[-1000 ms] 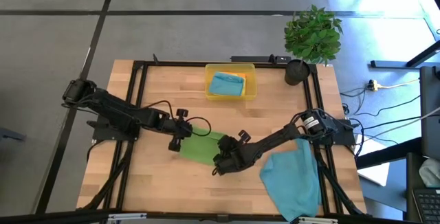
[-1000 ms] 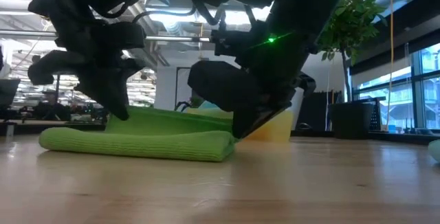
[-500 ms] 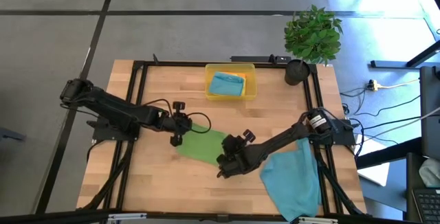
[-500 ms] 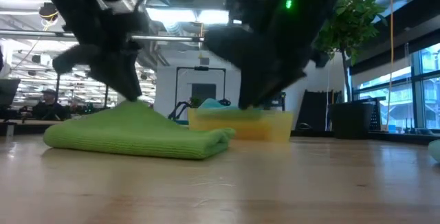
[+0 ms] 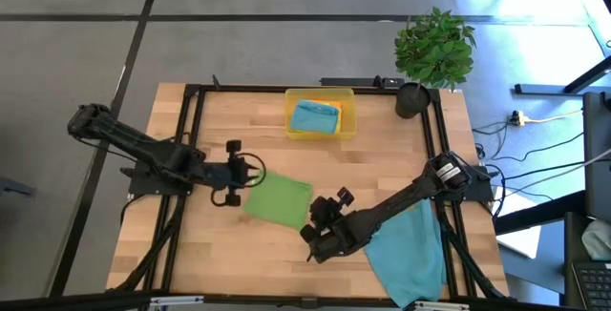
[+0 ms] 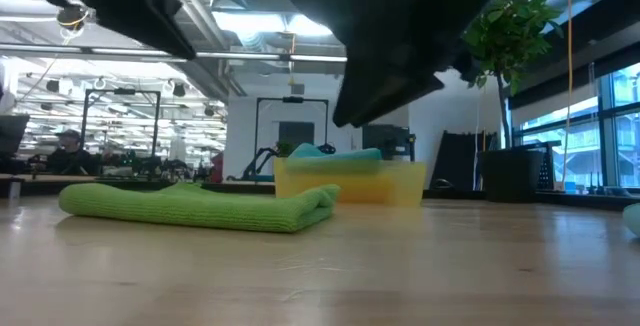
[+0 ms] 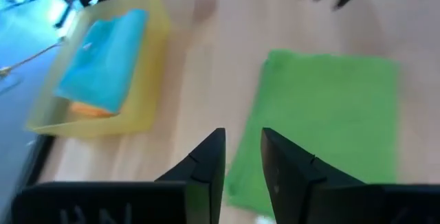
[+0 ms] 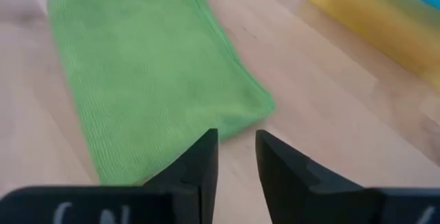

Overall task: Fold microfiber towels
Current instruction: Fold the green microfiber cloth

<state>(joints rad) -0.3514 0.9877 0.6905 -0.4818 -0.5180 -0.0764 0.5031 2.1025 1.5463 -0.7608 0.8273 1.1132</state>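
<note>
The green towel [image 5: 279, 199] lies folded and flat on the wooden table, its fold toward the near side [image 6: 310, 209]. My left gripper [image 5: 250, 172] hovers open just off the towel's left edge, with nothing between its fingers [image 7: 242, 152]. My right gripper [image 5: 309, 232] hovers open off the towel's near right corner, also with nothing in it [image 8: 237, 148]. Both point slantwise down at the towel [image 7: 323, 114] [image 8: 144, 86]. A teal towel [image 5: 409, 249] lies spread out at the near right, under my right arm.
A yellow tray [image 5: 348, 111] at the far middle holds a folded teal towel [image 5: 313, 115] on an orange one [image 7: 93, 108]. A potted plant [image 5: 434, 49] stands at the far right corner. Bare wood lies near the front edge, left of the teal towel.
Both grippers have let go of the green towel and risen off it. The left one has risen more than the right one, both nearly straight up. The towel's raised upper layer has dropped, and it now lies flat.
</note>
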